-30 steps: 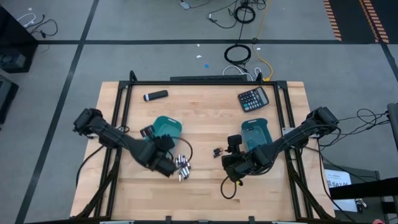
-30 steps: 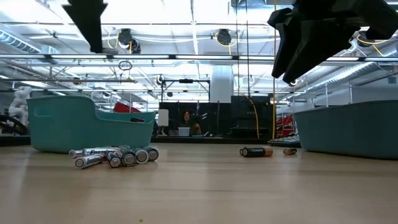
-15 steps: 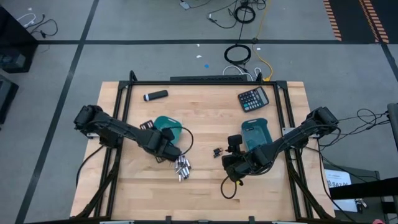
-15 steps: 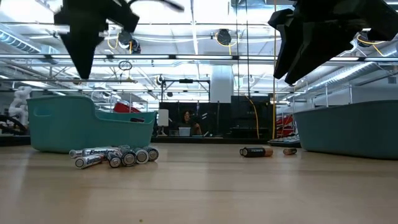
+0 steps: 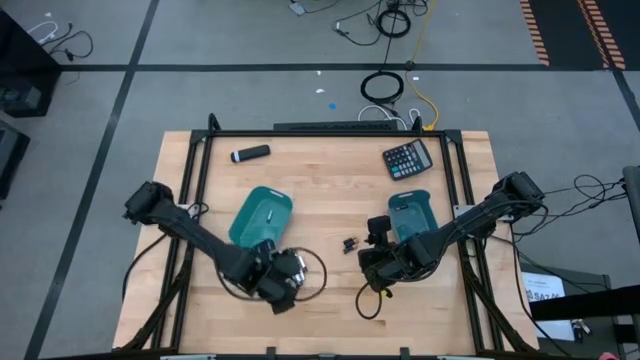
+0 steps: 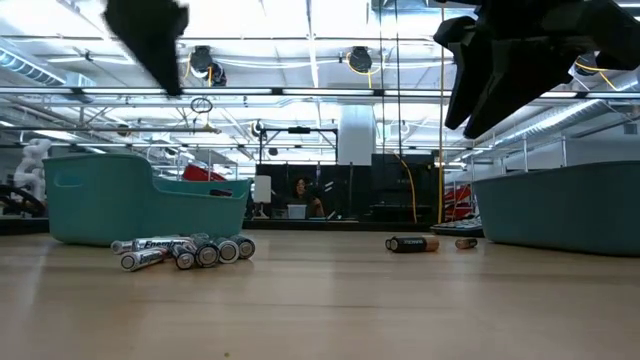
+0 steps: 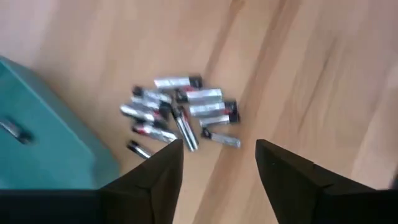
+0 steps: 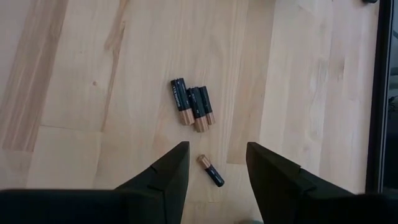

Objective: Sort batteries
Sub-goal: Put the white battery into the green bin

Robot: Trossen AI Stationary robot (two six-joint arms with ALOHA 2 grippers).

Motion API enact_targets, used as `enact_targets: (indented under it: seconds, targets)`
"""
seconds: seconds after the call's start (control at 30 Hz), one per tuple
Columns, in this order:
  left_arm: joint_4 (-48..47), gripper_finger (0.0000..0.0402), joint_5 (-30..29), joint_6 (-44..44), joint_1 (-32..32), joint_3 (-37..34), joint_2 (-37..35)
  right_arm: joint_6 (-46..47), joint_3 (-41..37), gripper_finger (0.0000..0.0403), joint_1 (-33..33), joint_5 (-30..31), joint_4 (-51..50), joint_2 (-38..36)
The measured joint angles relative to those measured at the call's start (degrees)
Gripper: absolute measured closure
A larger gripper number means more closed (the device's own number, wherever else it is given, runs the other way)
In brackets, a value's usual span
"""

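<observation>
On the table (image 6: 330, 300), silvery batteries (image 6: 185, 250) bear unreadable print.

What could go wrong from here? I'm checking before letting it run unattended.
1. The silvery-white cylindrical batteries lie crowded in a heap, touching; the open left pincer above might catch two or scatter them.
2. The small dark copper-ended batteries are round and loose on the bare wooden table, so the open right pincer could nudge them rolling.
</observation>
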Motion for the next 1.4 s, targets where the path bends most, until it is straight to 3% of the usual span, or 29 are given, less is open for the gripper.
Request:
enact_targets:
  seconds: [0.33,0.67,0.97,1.4]
  targets:
    - [4.3,0.0234,9.9,-6.9,-1.6,-0.1,11.3,0.4,0.0,0.0252,0.0,0.0,0.0,0.0]
    - [5.0,0.0235,8.3,-23.1,0.7,-0.7,11.6,0.4,0.0,0.0252,0.0,0.0,0.0,0.0]
    - [5.1,0.0235,9.1,-25.7,3.4,-0.9,11.6,0.5,0.0,0.0252,0.0,-1.2,0.0,0.0]
    - [5.1,0.0235,9.8,-38.2,3.2,-0.9,11.6,3.8,0.0,0.0252,2.4,2.0,0.2,0.0]
